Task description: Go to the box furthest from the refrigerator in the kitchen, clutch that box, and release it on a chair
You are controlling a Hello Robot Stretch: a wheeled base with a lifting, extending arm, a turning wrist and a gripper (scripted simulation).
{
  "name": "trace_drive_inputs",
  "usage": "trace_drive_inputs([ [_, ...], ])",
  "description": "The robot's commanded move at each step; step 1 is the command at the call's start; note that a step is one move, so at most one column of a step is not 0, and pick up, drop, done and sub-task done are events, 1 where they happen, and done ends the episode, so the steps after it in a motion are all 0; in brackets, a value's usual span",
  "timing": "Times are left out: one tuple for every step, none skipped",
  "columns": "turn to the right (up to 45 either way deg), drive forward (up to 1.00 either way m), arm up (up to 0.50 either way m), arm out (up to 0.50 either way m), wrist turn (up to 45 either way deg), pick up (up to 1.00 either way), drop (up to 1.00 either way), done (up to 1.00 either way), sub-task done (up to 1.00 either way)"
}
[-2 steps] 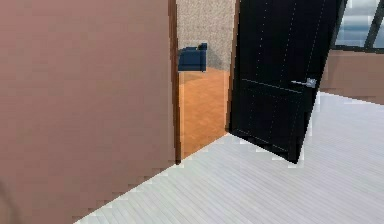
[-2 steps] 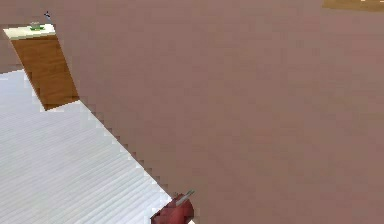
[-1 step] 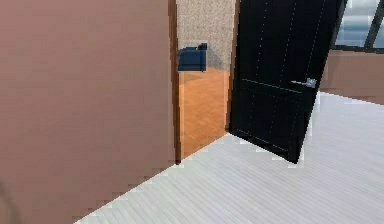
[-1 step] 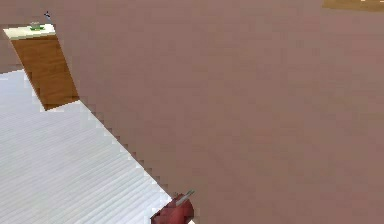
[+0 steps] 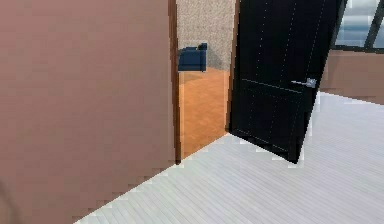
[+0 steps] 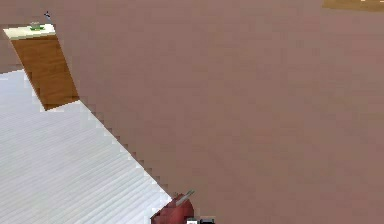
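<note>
Door: open black panelled door (image 5: 280, 75) ahead.
Chair: dark blue armchair (image 5: 193, 58) beyond it; release not yet done.
Hand: dark hand (image 6: 181, 203); apart or together, you cannot tell.
Box: perhaps the reddish-brown blob (image 6: 171, 213) at the hand; probably grasped.

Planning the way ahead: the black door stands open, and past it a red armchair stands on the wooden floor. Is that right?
Not quite. The armchair is blue, not red, as the forward view shows. The rest holds: the black door stands open, and the armchair stands past it on the wooden floor.
</note>
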Motion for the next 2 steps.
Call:
trace_drive_inputs([
  [0.0,0.0,0.0,0.0,45.0,0.0,0.0,0.0,0.0],
  [0.0,0.0,0.0,0.0,45.0,0.0,0.0,0.0,0.0],
])
